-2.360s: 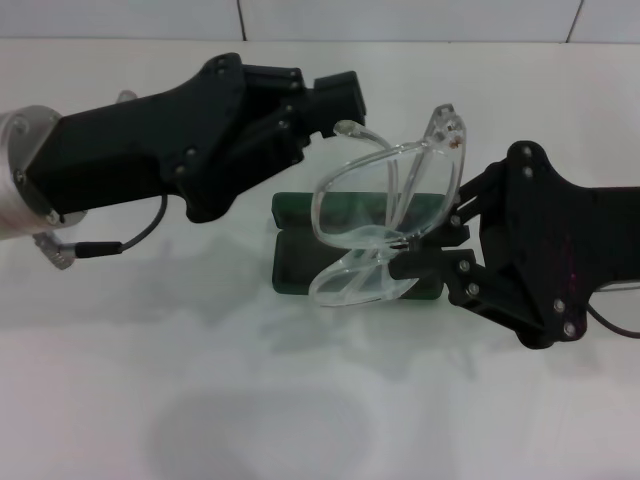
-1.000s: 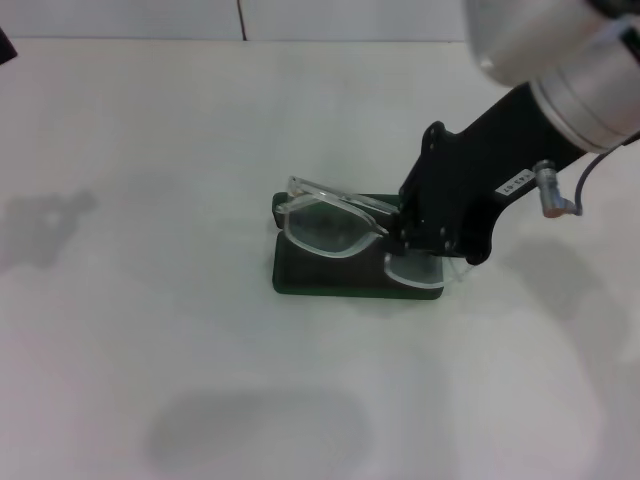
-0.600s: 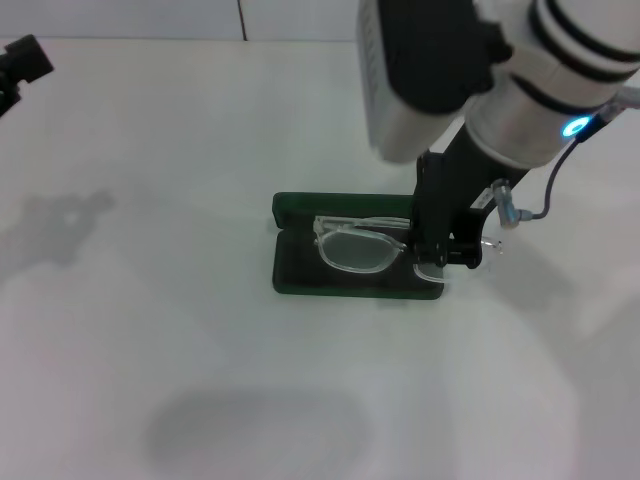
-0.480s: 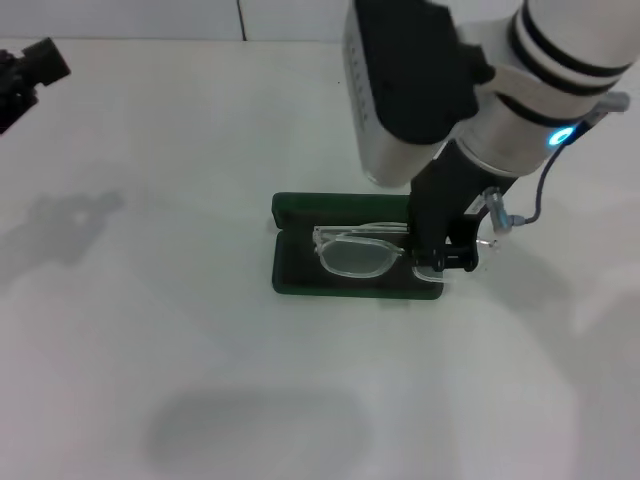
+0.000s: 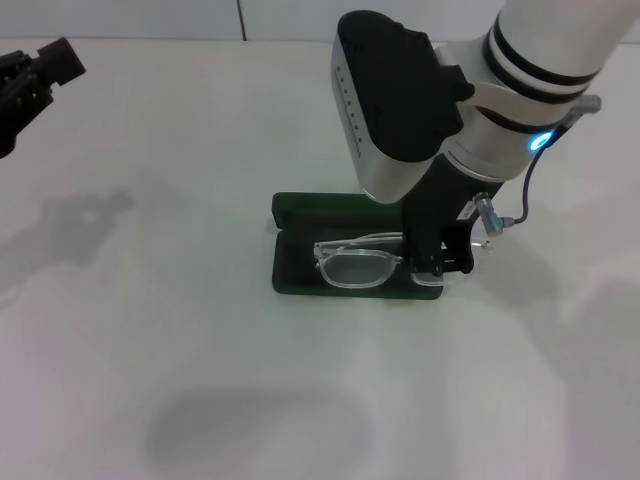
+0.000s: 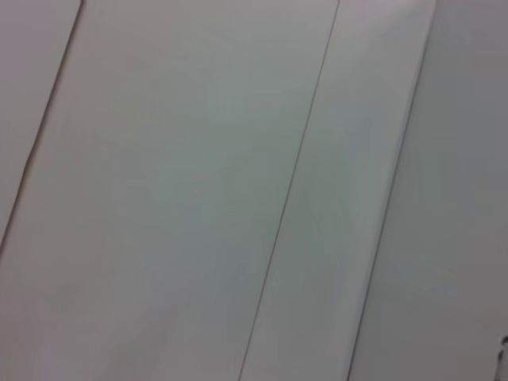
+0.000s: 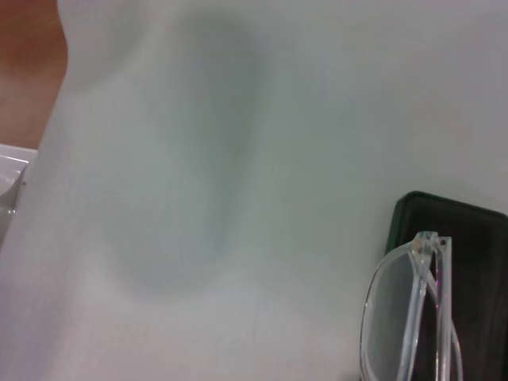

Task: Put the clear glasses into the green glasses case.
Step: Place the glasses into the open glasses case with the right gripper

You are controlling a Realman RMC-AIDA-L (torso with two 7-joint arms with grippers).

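The green glasses case (image 5: 297,276) lies open in the middle of the table, with its lid (image 5: 320,208) on the far side. The clear glasses (image 5: 355,262), folded, are held above the case's base, lenses facing me. My right gripper (image 5: 437,262) reaches down at their right end and is shut on the clear glasses, hiding the right lens. In the right wrist view, one lens of the clear glasses (image 7: 406,313) shows over the dark case (image 7: 476,230). My left gripper (image 5: 45,70) is far off at the table's back left, holding nothing.
White table (image 5: 200,380) all around the case. A tiled wall runs along the table's far edge (image 5: 240,20). The left wrist view shows only a pale panelled surface (image 6: 238,190). My right arm's bulky body (image 5: 400,100) hangs over the case's far right.
The right gripper has lowered the glasses from above the case down towards its base and levelled them. The left arm let go earlier and has pulled back to the far left.
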